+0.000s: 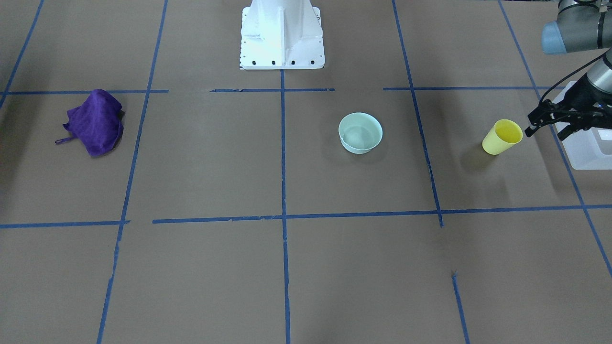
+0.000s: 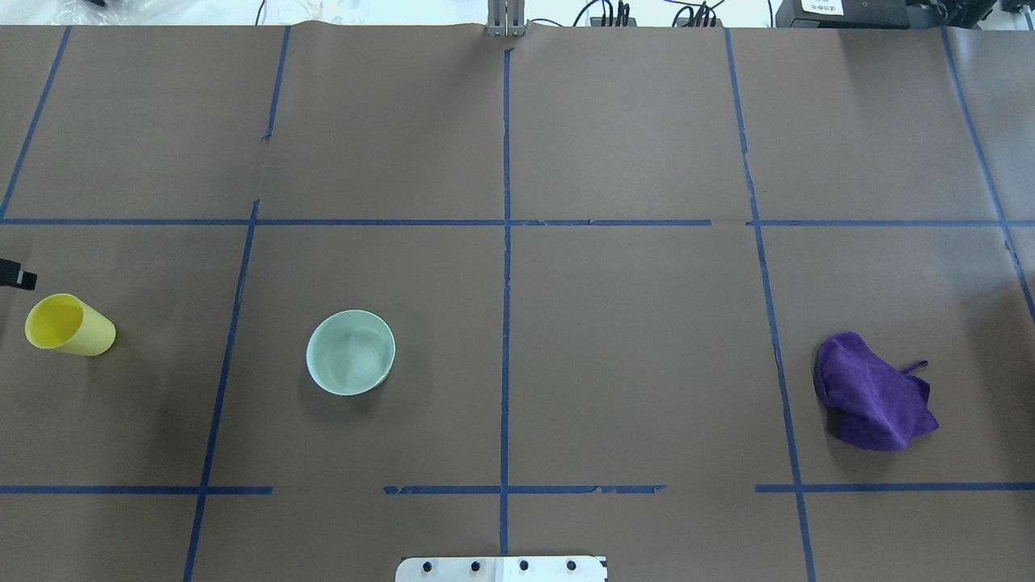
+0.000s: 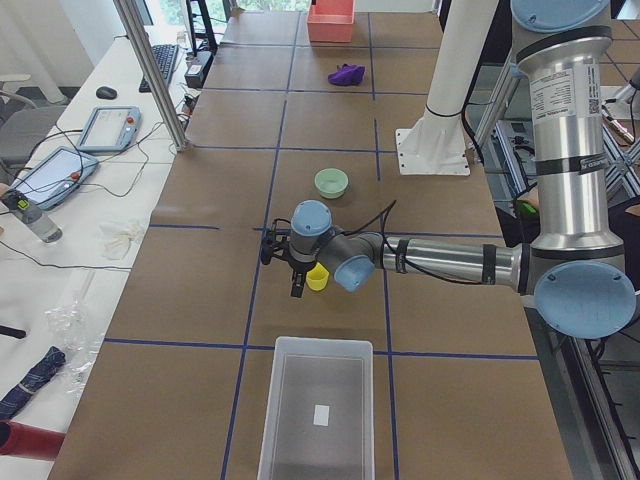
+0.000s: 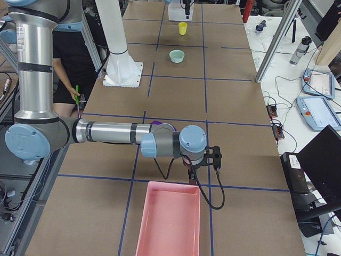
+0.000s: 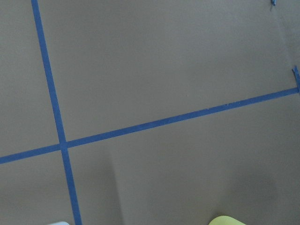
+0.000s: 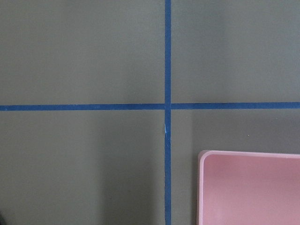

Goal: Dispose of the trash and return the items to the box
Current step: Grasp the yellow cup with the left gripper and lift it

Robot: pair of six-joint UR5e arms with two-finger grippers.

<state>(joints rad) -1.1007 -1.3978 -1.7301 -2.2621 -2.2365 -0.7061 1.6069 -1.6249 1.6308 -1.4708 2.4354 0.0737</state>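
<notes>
The yellow cup (image 1: 502, 137) stands upright on the brown table, on the robot's left side, and also shows in the overhead view (image 2: 69, 325). In the left side view the cup (image 3: 317, 277) is partly hidden behind the left wrist. My left gripper (image 1: 531, 123) hovers just beside the cup's rim, open and empty, not touching it. The translucent white box (image 3: 318, 415) (image 1: 590, 150) sits at the table's left end, behind that gripper. My right gripper (image 4: 201, 160) shows only in the right side view, by a pink bin; it is open.
A pale green bowl (image 1: 360, 133) sits right of the table's centre line in the front view. A crumpled purple cloth (image 1: 95, 122) lies on the robot's right side. A pink bin (image 4: 169, 218) stands at the right end. The white robot base (image 1: 282, 33) is at the back edge.
</notes>
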